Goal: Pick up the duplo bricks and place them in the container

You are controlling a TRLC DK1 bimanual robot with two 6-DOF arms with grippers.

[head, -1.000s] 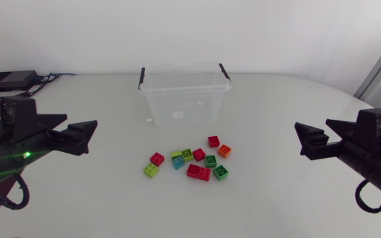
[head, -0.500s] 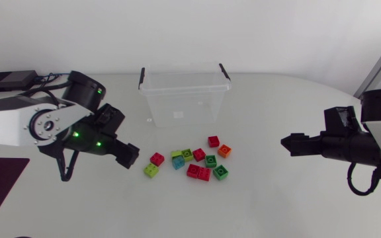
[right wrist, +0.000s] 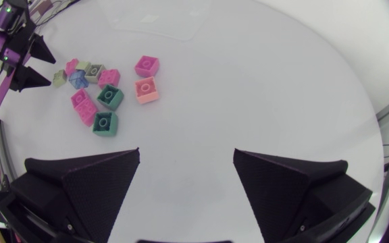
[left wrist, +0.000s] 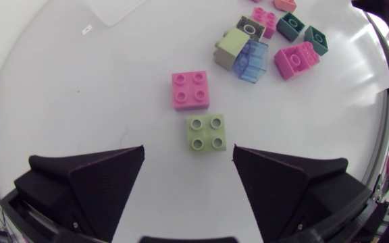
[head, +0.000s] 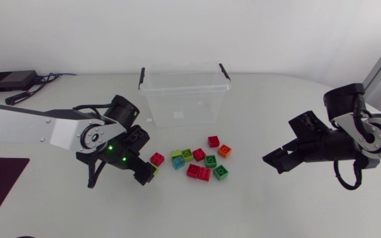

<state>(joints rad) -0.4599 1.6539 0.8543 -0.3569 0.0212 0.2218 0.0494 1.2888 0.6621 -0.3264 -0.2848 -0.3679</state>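
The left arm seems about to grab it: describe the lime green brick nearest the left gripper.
The lime green brick is a square plastic-looking block with four round studs, two by two. It lies flat on the white table, studs up, just ahead of the gap between the open fingers of the left gripper, untouched by them. A red brick sits just beyond it, seemingly a sliver apart.

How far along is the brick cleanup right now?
Nothing looks done yet: the container looks empty, and the duplo bricks all lie on the table. In hand: the left gripper hangs open over a light green brick, with its fingers not touching it. The right gripper is open, short of the pile. Every brick is left to move.
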